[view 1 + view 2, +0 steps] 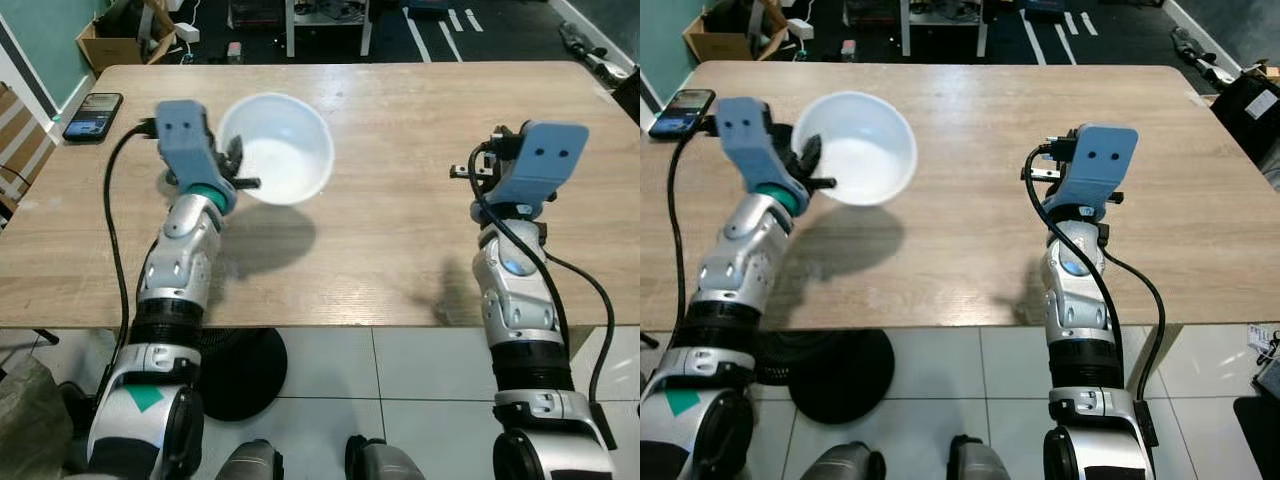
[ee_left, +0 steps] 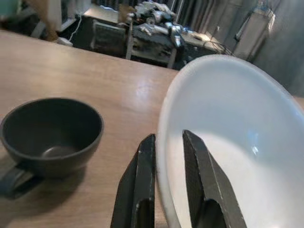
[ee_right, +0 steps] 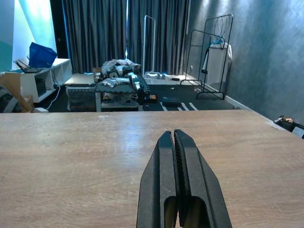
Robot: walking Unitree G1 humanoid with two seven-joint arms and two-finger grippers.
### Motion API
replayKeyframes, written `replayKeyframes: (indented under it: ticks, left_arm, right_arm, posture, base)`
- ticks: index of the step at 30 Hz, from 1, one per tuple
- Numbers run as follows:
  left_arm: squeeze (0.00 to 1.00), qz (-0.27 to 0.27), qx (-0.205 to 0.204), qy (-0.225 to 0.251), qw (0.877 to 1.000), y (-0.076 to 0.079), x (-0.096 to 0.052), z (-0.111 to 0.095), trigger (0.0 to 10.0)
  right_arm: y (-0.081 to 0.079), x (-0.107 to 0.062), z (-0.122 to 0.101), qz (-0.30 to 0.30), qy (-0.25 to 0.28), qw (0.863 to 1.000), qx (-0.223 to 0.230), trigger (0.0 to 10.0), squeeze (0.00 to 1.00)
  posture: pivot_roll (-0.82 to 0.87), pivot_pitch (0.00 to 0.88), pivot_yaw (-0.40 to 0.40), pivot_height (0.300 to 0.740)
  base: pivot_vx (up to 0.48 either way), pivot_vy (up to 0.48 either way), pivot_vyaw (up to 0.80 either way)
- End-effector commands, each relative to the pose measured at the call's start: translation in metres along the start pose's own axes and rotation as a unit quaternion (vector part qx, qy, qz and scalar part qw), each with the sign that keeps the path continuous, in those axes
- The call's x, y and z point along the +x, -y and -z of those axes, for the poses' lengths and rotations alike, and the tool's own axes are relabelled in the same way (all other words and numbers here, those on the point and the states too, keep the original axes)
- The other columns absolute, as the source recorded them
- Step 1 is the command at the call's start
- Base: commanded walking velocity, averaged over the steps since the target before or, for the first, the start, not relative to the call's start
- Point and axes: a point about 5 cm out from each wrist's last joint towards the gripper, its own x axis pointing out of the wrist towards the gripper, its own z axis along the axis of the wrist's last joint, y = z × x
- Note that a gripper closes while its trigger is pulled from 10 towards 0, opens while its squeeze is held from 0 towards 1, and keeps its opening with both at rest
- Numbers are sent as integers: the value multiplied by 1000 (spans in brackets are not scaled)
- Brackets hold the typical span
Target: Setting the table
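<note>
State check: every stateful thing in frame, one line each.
White bowl: empty, tilted, rim pinched by the left pincer, held above the table.
Left pincer: shut on the bowl rim, one finger inside, one outside.
Right pincer: shut, empty, above bare wood.
Dark cup: upright, empty, on the table.
Phone: flat at the table's corner.

Both head eyes look down on the same table (image 1: 400,200); wrist cameras sit low, facing across it.

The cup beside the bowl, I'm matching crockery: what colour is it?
Dark grey, nearly black; the cup shows best in the left wrist view.
</note>
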Motion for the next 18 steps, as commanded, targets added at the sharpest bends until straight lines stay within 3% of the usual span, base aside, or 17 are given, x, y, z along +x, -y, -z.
replayKeyframes:
  ticks: [1,3,5,7,9,10,12,18]
  left_arm:
    - [0,-34,-52,0,998,-18,3,-2,10000]
    - [0,-34,-52,0,998,-18,3,-2,10000]
    - [0,-78,-105,-25,991,-38,6,0,10000]
    - [0,-78,-105,-25,991,-38,6,0,10000]
    - [0,-93,-148,-69,982,-49,6,12,10000]
    - [0,-93,-148,-69,982,-49,6,12,10000]
    - [0,-79,-153,-112,979,-47,4,25,10000]
    - [0,-43,-151,-128,979,-39,4,30,10000]
  right_arm:
    - [4,-1,-2,2,7,1000,-3,10000,0]
    - [4,-1,-2,2,7,1000,-3,10000,0]
    - [6,0,-4,4,9,1000,-5,10000,0]
    - [6,0,-4,4,9,1000,-5,10000,0]
    - [6,1,-4,2,9,1000,-6,10000,0]
    - [6,1,-4,2,9,1000,-6,10000,0]
    - [5,1,-5,-2,9,1000,-8,10000,0]
    - [6,-1,-5,-2,8,1000,-9,10000,0]
  posture:
    - [162,71,58,740]
    - [162,71,58,740]
    - [166,84,49,740]
    - [166,84,49,740]
    - [166,108,43,740]
    - [166,108,43,740]
    - [159,118,43,740]
    - [155,120,41,740]
  base:
    - [0,0,0]
    - [0,0,0]
    - [0,0,0]
    - [0,0,0]
    - [0,0,0]
    - [0,0,0]
    - [0,0,0]
    - [0,0,0]
